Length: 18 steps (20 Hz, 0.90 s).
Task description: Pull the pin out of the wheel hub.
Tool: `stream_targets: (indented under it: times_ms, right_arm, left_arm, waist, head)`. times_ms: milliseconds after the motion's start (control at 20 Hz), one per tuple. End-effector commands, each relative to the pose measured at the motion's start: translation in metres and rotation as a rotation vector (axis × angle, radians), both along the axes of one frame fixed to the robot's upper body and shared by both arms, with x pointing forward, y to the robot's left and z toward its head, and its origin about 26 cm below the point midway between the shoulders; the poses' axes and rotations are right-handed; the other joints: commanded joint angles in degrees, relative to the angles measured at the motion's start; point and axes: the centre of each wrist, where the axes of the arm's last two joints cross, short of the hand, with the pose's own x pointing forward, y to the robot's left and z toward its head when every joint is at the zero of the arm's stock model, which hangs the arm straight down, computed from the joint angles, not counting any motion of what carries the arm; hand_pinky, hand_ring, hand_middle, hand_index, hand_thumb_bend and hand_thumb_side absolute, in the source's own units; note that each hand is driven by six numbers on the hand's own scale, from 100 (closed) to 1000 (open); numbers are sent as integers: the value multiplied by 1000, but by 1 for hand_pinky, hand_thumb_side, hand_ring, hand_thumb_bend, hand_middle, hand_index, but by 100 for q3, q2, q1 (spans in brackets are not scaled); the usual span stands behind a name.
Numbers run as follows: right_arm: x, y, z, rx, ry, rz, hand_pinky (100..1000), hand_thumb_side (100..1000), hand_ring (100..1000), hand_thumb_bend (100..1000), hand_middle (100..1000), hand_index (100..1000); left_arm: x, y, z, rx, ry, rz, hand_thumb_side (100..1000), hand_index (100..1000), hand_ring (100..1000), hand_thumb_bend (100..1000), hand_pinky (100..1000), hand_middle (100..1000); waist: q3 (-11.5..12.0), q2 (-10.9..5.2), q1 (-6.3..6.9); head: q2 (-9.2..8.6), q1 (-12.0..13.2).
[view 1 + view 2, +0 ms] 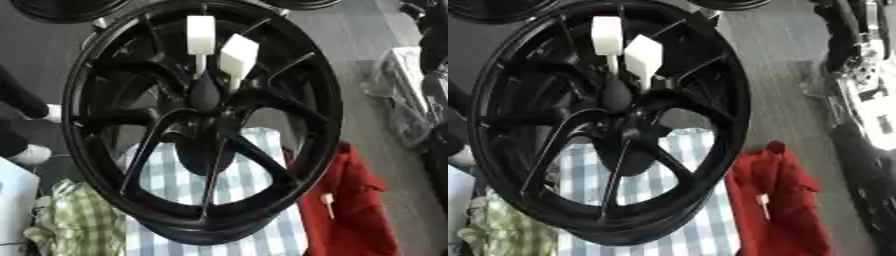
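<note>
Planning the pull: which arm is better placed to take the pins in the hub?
Right, probably. Only the right arm shows, alongside the wheel's right rim; the left arm is out of view. The two white-handled pins stand in the hub, untouched.

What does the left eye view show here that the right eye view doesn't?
Only the left eye view: a white object at the lower left edge.

Only the right eye view: a black and silver arm along the right edge; its hand isn't visible.

Both: the black wheel, two white-headed pins standing in its hub, the checked cloth beneath.
</note>
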Motion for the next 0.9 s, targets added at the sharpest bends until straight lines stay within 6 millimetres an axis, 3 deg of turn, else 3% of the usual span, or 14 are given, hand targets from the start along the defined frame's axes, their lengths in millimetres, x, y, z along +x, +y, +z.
stream_targets:
  times_ms: [50,250,350,450,500,600,700,900]
  right_arm:
    - [-4,-5,15,-19,-44,-8,887,478,734,335,776,792]
    - [-4,-5,15,-17,-44,-11,887,480,734,333,776,792]
    - [-4,-6,15,-17,-43,-12,887,481,734,331,776,792]
    - [-4,-6,14,-16,-43,-14,888,481,734,330,776,792]
    - [-4,-6,14,-16,-43,-15,888,481,734,329,776,792]
    - [-4,-7,14,-15,-42,-16,888,482,735,328,776,793]
    - [-4,-7,14,-14,-41,-17,888,482,735,328,776,793]
    - [-4,-7,14,-14,-41,-17,889,483,735,326,777,793]
  left_arm:
    - [-2,9,-8,5,10,49,100,453,222,100,368,345]
    - [-2,18,-33,19,42,136,100,471,241,100,386,363]
    - [-1,25,-43,24,56,190,100,506,291,100,421,398]
    - [0,32,-52,29,76,216,100,604,429,179,530,492]
    - [0,34,-56,33,89,219,103,672,542,277,629,590]
    - [0,39,-61,46,128,218,345,788,784,475,812,764]
    - [0,43,-64,69,157,220,477,832,862,617,900,824]
    - [-1,45,-62,95,150,239,501,829,835,644,867,795]
  waist:
    - [-6,-69,13]
    - [-20,-69,8]
    - [-27,-70,9]
    - [-33,-71,7]
    - [-34,-71,6]
    - [-35,-70,7]
    - [-32,-68,6]
    - [-23,-68,4]
  head:
    - [-10,-14]
    - [-10,5]
    - [-10,15]
    - [-10,12]
    - [-10,10]
    - [-10,16]
    - [-10,12]
    - [-10,6]
